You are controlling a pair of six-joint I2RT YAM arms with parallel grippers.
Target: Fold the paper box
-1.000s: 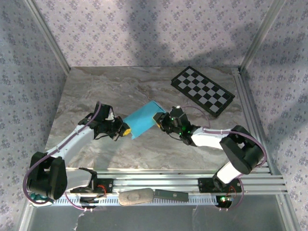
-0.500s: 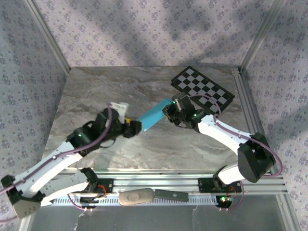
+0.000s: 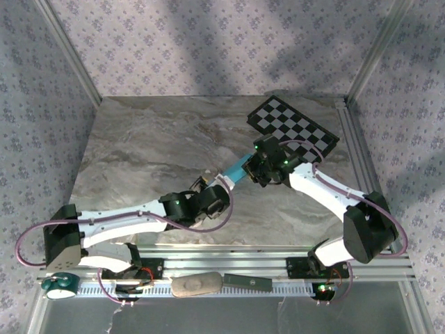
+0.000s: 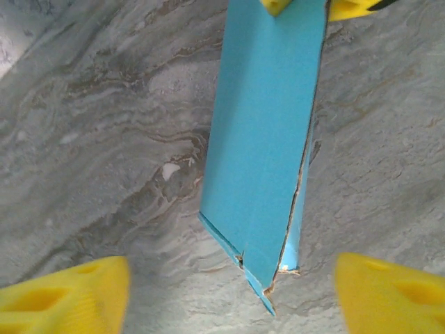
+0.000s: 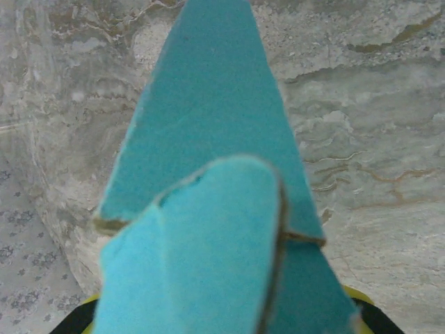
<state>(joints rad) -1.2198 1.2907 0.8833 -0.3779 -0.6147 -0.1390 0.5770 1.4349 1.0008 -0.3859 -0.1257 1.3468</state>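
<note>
The paper box is a flat turquoise sleeve, held slanted above the marble table near its middle. My right gripper is shut on its far end. In the right wrist view the box runs away from the camera, with a rounded flap in front and my right gripper mostly hidden behind the card. My left gripper stands open just short of the box's near end. In the left wrist view my left gripper has its yellow fingertips wide apart, with the box and its frayed corner between and beyond them, untouched.
A black-and-white checkerboard lies at the back right, just behind the right gripper. Aluminium rails run along the right side and the near edge. A beige object and a dark one rest on the front rail.
My left gripper has let go of the box's near end and opened, and its arm has swung up to the right. The right gripper has carried the box to the right, turning it edge-on.
</note>
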